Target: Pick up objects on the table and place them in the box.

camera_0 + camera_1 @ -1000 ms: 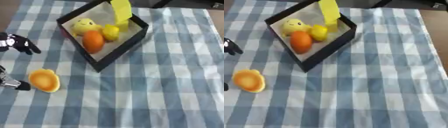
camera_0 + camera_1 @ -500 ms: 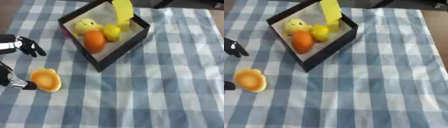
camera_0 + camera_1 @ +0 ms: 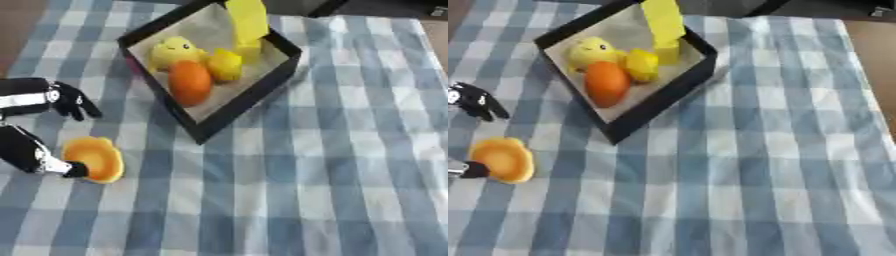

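Your left hand [image 3: 52, 100] is sitting at the left edge of the desk [image 3: 350, 150], to the left of the black box [image 3: 210, 65]. Its upper fingers [image 3: 77, 102] are spread apart and curling downward, while its thumb [image 3: 70, 169] is hovering above the near-left edge of the orange round object [image 3: 94, 159]. The fingers are not yet closing on it, so the hand is straddling the object rather than holding it. Your right hand is not showing in either view.

Compared with a second ago, the upper fingers have been moving further in from the edge toward the box side, and the thumb has come over the object, still above it. The object itself is lying where it was, below and to the left of the box. That suggests you are setting up the grasp, with the lift and the carry to the box still ahead.

Counting: one object is remaining on the blue checked cloth [image 3: 780, 165]. Inside the box there are four: one yellow duck-like toy [image 3: 175, 51], one orange fruit [image 3: 190, 82], one small yellow piece [image 3: 225, 65] and one tall yellow block [image 3: 248, 20] leaning at the far side.
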